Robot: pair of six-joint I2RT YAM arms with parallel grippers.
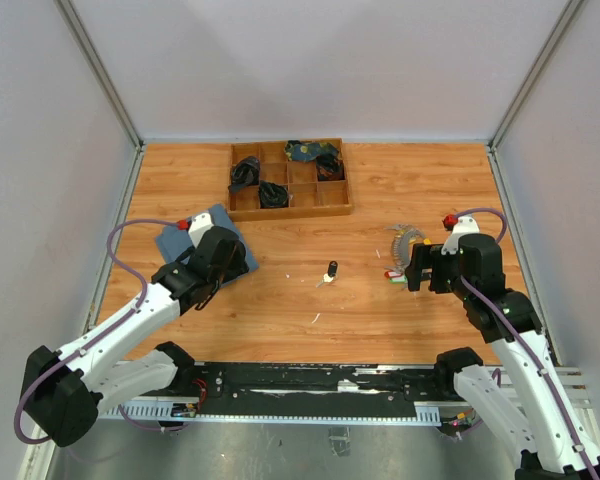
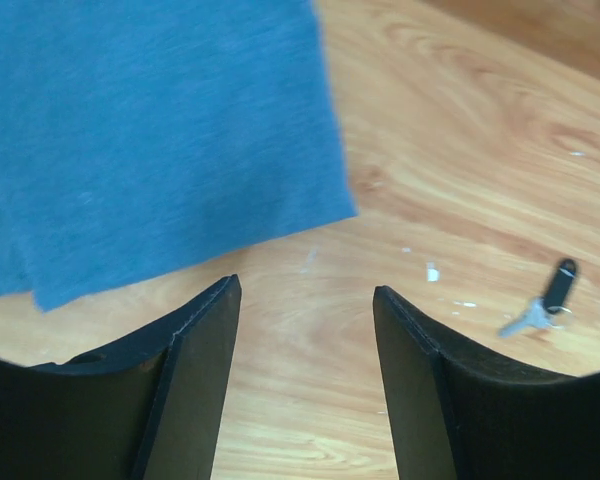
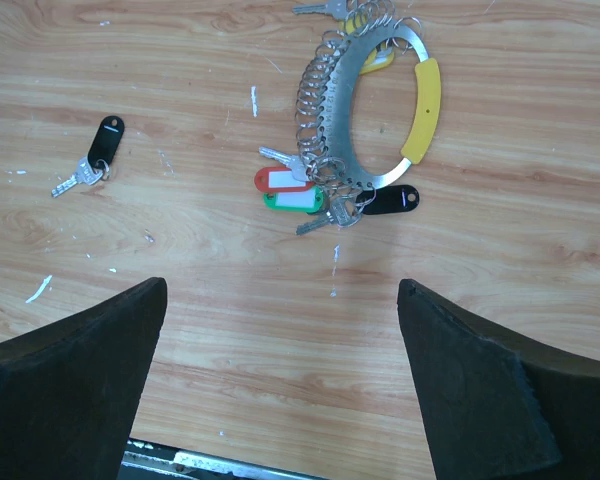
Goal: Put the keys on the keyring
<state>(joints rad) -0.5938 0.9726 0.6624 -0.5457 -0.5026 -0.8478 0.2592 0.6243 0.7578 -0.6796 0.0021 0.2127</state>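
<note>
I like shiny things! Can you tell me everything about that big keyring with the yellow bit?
The keyring is a flat, silvery metal loop dotted with small holes, with a curved yellow piece along one side. Many little rings hang from its band, and a few keys with red, green and black tags bunch at the end nearest the open right hand, which isn't touching it. It lies flat on the wooden table.

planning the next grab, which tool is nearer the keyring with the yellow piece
Right. The right tool hangs open just short of the keyring; the left tool sits far off on the other side, at the edge of the blue cloth.
</note>
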